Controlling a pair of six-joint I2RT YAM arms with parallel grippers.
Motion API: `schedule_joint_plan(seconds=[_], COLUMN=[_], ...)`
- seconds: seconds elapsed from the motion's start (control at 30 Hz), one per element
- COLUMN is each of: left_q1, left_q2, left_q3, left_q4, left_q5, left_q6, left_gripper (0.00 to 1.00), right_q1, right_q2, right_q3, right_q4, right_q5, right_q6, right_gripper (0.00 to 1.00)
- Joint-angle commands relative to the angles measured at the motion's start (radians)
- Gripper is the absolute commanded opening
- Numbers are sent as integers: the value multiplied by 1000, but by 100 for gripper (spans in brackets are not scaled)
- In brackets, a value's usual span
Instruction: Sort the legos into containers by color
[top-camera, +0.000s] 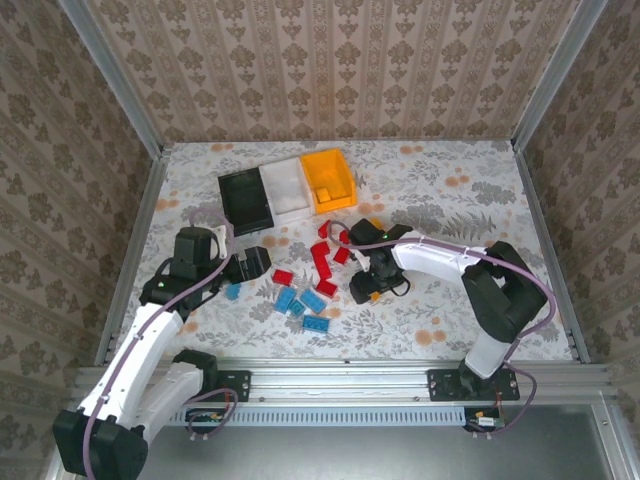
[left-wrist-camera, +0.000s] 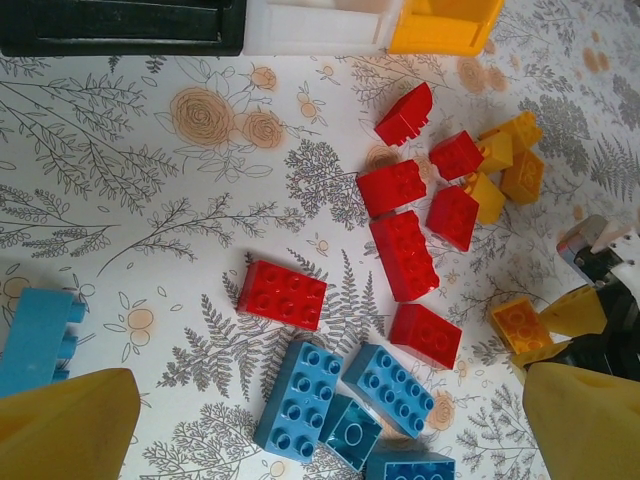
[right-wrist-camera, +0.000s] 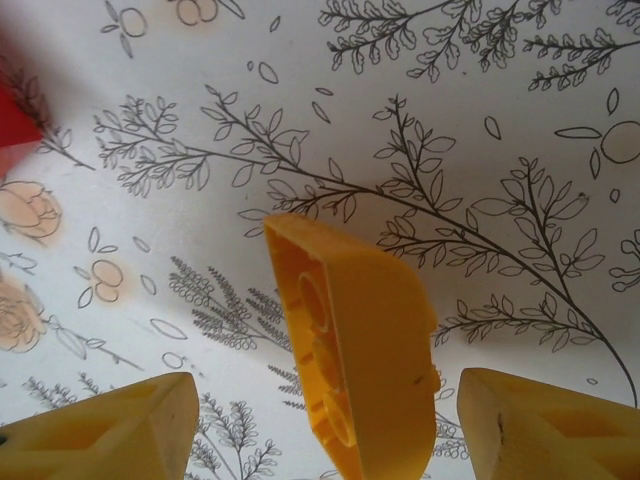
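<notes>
Legos (top-camera: 320, 262) on floral cloth (top-camera: 450, 200), wallpapered walls (top-camera: 340, 60)

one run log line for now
left pincer open near blue bricks | right pincer open astride yellow brick | red bricks unsorted

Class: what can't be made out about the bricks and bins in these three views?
- Black bin contents: top view, interior too dark.
- Light blue brick: left wrist view, cut by frame edge and left finger.
- Yellow brick lower end: right wrist view, cut off by bottom edge.
</notes>
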Motion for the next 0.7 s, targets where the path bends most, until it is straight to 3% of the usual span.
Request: schedule_joint_plan(seconds=[0.0, 0.43, 0.67], left_q1=[-3, -3, -3], left_q2=[-1, 16, 12], left_q3=[-8, -8, -13], left_q4=[6, 9, 11], left_q5=[-12, -16, -14], left_q6=[-5, 2, -1], left_gripper=[100, 100, 100], right_q1=[5, 5, 5], right_q2=[16, 47, -27], right_q3=[16, 37, 31], right_q4=[14, 28, 12], right_q5=[44, 68, 90], right_q6=[18, 56, 76], right_gripper=[68, 47, 44])
